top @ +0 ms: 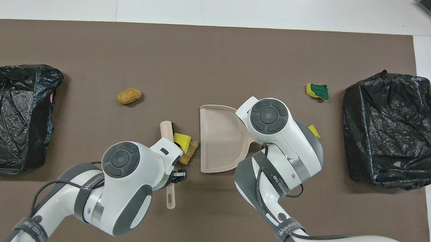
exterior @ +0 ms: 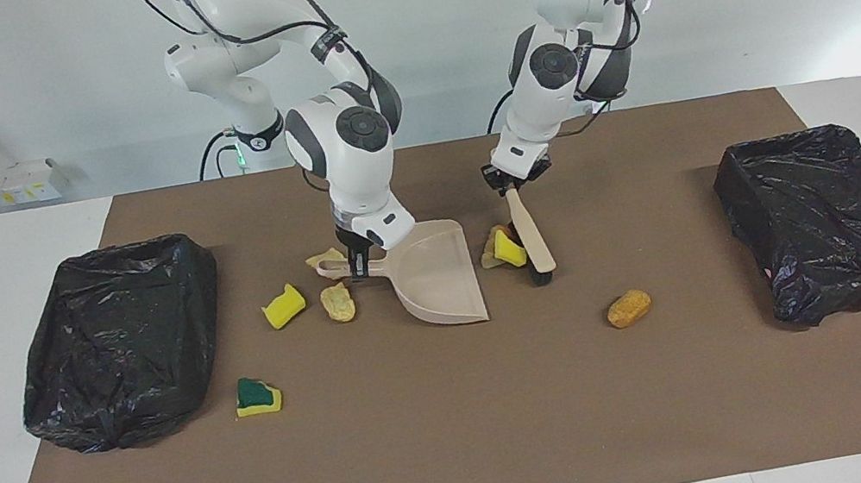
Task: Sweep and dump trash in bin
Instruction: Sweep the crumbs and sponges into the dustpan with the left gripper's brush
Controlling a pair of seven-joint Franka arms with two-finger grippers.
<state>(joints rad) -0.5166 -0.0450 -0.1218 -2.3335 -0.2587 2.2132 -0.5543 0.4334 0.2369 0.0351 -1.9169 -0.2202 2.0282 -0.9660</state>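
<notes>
Beige on brown: sweeping trash up to the dustpan

Lining both bins in crumpled black plastic: one bin (exterior: 119, 342) sitting at the right arm's end of the brown mat (exterior: 465, 446), the other bin (exterior: 833, 218) at the left arm's end. Showing only glossy black liner inside each. Keeping the beige dustpan (exterior: 436, 275) flat on the mat between them, mouth facing the left arm's end, with nothing but bare plastic showing on its floor.

Carrying printed lettering on the arms' grey straps, too small to read with certainty; same for the yellow labels on the white boxes (exterior: 18, 183) by the wall.

Pinching the dustpan's handle with the right gripper (exterior: 358, 264), fingers pressed together on it. Clamping the beige brush (exterior: 530, 238) by its handle with the left gripper (exterior: 510, 186), black bristles down on the mat.

Crowding a yellow sponge chunk (exterior: 509, 248) and a pale beige lump (exterior: 492, 253) between brush and dustpan mouth, touching the brush and just beside the pan's edge.

Leaving the orange-brown lump (exterior: 628, 308) farther from the robots than the brush, toward the left arm's end. Leaving a second yellow chunk (exterior: 284, 305) and two pale lumps (exterior: 337, 302) (exterior: 325, 256) around the dustpan handle. Leaving the yellow-and-green sponge (exterior: 257, 395) farther out, near the bin at the right arm's end
</notes>
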